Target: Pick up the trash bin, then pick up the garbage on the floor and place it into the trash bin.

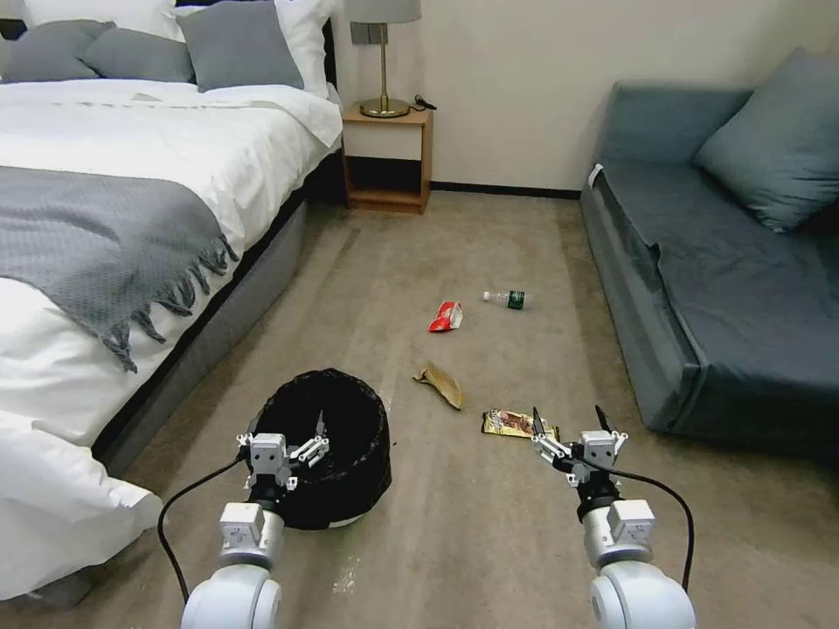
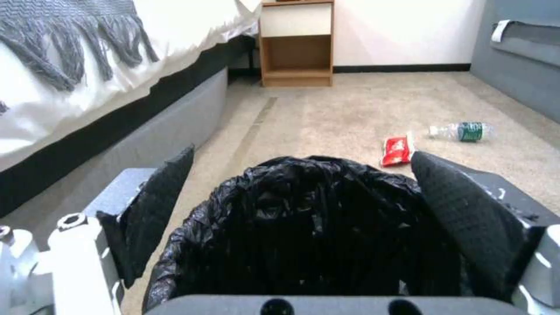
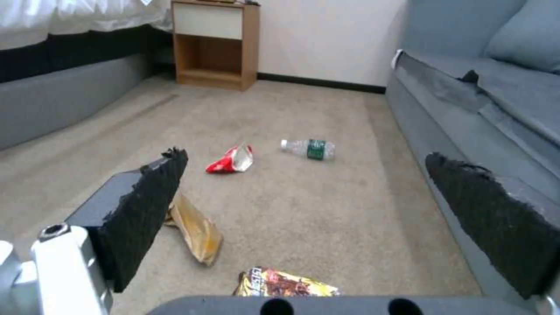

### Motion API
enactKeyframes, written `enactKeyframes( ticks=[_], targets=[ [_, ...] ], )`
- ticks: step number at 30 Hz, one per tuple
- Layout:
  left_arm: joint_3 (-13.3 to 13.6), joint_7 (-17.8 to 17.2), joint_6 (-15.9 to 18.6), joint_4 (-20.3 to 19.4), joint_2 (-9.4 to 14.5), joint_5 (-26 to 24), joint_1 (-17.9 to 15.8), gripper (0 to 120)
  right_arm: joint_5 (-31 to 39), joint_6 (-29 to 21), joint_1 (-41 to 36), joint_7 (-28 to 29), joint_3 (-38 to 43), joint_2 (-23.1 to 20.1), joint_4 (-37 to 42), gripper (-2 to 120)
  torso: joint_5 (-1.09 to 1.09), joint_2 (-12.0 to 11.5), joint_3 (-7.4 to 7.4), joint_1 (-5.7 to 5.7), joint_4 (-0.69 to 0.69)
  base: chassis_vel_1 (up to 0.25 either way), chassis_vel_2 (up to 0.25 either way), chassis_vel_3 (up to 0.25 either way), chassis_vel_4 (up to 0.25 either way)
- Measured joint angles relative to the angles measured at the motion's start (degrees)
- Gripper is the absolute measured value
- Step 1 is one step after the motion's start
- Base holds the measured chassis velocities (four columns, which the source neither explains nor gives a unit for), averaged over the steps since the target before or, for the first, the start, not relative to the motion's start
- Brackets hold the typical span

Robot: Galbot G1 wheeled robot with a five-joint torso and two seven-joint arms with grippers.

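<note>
Left gripper (image 1: pixel 286 432) agape over trash bin (image 1: pixel 350 437) —

Bedroom (home or hotel), bed (image 1: pixel 131 175), nightstand w/ lamp (image 1: pixel 387 157), sofa (image 1: pixel 725 288)

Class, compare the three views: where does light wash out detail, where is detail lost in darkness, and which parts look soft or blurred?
Head view: bed sheets glare white; bin interior is featureless black. Left wrist view: bedding overexposed, left pincer pads blurred. Right wrist view: right pincer pads soft, bottle fairly clear.
</note>
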Motion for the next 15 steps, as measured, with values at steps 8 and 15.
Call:
enactKeyframes(
  ticks=[8,15],
  targets=[
    [0.0,0.0,0.0,0.0,0.0,0.0,0.0,100,0.0,0.0,0.0,0.0,0.0,0.0,0.0,100,0.00,0.0,0.00,0.00,0.00,0.000,0.000,0.000,0.000],
    [0.0,0.0,0.0,0.0,0.0,0.0,0.0,100,0.0,0.0,0.0,0.0,0.0,0.0,0.0,100,0.00,0.0,0.00,0.00,0.00,0.000,0.000,0.000,0.000]
  ],
)
